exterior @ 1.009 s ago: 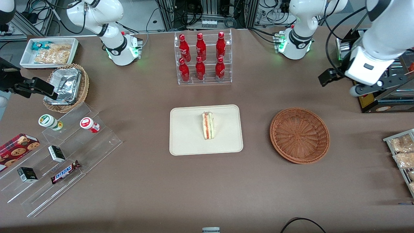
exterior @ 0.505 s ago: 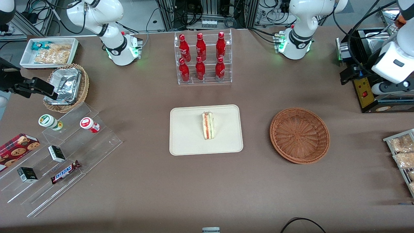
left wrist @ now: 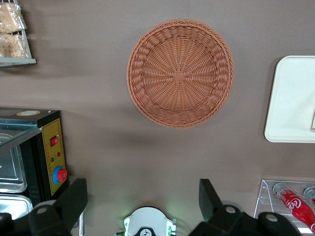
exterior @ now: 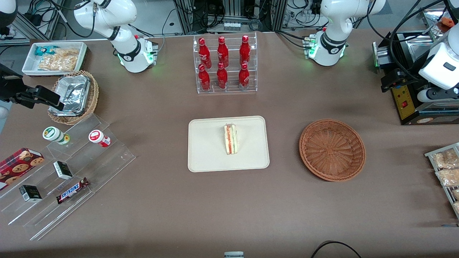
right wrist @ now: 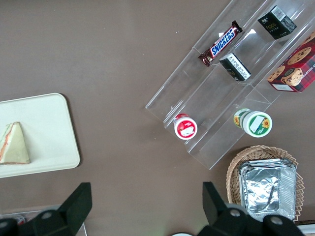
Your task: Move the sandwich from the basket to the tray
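A: Where is the sandwich (exterior: pixel 231 139)?

B: On the tray (exterior: pixel 208 150), near the tray's middle, standing on edge with its red and green layers showing. The tray sits in the middle of the tabletop (exterior: pixel 287 208).

A: And the basket (exterior: pixel 332 149)?

B: Beside the tray, toward the working arm's end of the tabletop, well apart from it. Only its woven bottom shows; nothing lies in it.

A: What about the pincer (left wrist: pixel 142 201)?

B: It hangs high above the tabletop at the working arm's end, over the black machine (exterior: pixel 412 93) with the yellow panel and red button, farther from the front camera than the basket. Its fingers (left wrist: pixel 74 196) are spread wide apart and hold nothing. The wrist camera looks straight down on the basket, with a corner of the tray at the edge.

A: Anything else close by?

B: A clear rack of red bottles (exterior: pixel 224 62) stands farther from the front camera than the tray. Packets of snacks (exterior: pixel 444 168) lie on a rack at the working arm's end, nearer that camera than the machine.
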